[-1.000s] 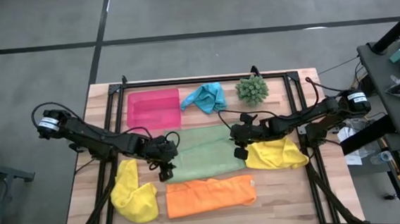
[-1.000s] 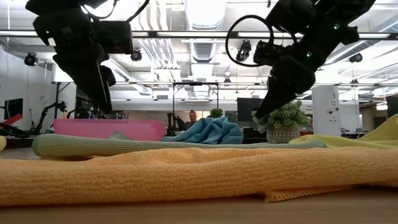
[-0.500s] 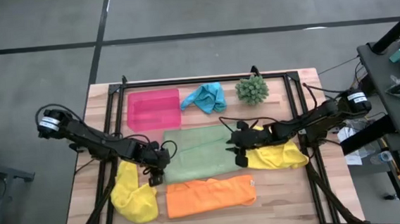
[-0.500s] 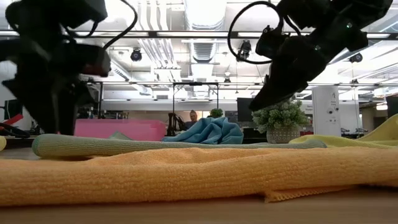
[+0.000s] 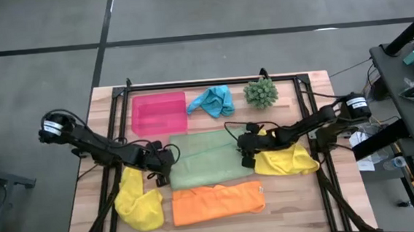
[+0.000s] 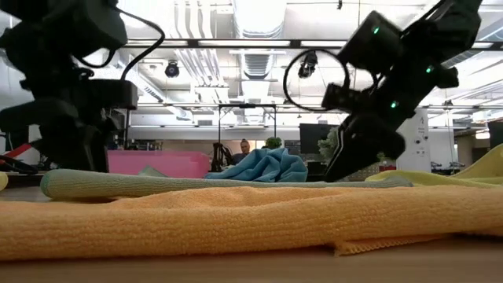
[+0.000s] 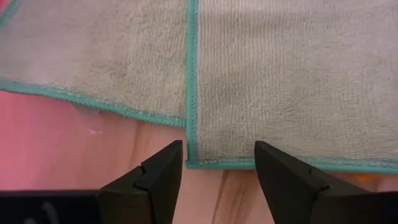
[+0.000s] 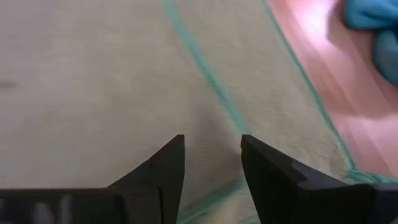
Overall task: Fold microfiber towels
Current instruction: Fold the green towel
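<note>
Since a second ago: both arms lowered toward the light green microfiber towel (image 5: pixel 206 158), right pincer (image 5: pixel 246 159) opened wider.

High view: light green towel flat at centre of wooden surface (image 5: pixel 300 197); left pincer (image 5: pixel 162 179) at its nine o'clock edge, right pincer at three o'clock. Orange towel (image 5: pixel 217 202) at six o'clock.

Low view: both pincers down just above the green towel.

Left wrist: fingers (image 7: pixel 152 177) spread, straddling the towel's teal-stitched corner.

Right wrist: fingers (image 8: pixel 163 171) apart over cloth, holding nothing.
</note>
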You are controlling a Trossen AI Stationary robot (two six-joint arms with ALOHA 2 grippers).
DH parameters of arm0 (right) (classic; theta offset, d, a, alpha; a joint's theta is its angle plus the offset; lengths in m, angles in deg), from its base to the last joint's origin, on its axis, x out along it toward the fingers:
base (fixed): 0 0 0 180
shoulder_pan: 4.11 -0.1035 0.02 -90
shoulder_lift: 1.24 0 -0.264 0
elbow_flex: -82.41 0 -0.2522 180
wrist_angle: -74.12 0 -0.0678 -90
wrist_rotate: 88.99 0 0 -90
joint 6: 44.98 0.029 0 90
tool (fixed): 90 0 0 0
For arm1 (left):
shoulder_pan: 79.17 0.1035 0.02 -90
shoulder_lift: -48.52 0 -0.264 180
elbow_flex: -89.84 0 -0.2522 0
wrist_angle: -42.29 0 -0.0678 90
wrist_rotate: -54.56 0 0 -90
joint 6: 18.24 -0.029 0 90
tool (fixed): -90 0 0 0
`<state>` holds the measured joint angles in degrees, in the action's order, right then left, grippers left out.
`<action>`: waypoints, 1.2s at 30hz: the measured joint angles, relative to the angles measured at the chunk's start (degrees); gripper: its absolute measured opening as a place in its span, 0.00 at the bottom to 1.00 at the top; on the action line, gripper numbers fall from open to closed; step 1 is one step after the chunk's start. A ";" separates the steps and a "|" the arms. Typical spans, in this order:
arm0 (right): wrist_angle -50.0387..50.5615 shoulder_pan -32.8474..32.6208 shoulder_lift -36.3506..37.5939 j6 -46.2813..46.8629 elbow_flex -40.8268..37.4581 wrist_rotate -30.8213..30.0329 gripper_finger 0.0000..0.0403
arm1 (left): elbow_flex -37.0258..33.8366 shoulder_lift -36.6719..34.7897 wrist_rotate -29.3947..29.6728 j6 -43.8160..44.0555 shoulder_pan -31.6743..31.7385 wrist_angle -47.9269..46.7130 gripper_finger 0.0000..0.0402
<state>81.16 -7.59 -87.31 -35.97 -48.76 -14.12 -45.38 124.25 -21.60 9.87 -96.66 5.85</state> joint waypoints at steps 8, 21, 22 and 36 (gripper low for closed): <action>-0.03 2.80 -0.29 -0.01 0.00 0.11 0.33 | -3.63 -0.07 0.69 0.04 0.13 6.33 0.45; -0.12 2.74 -0.64 -1.10 0.00 3.57 0.03 | -3.45 -0.65 1.23 0.00 0.22 4.18 0.03; -0.06 2.61 -0.64 -1.18 0.00 3.57 0.03 | -3.45 -0.88 0.82 0.04 0.24 3.98 0.02; 1.04 -1.93 3.99 -2.04 0.04 3.12 0.02 | -3.49 -8.01 -3.72 1.51 0.15 3.33 0.05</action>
<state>82.20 -9.52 -83.32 -38.02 -48.71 -11.00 -48.87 116.25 -25.31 11.38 -96.51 9.17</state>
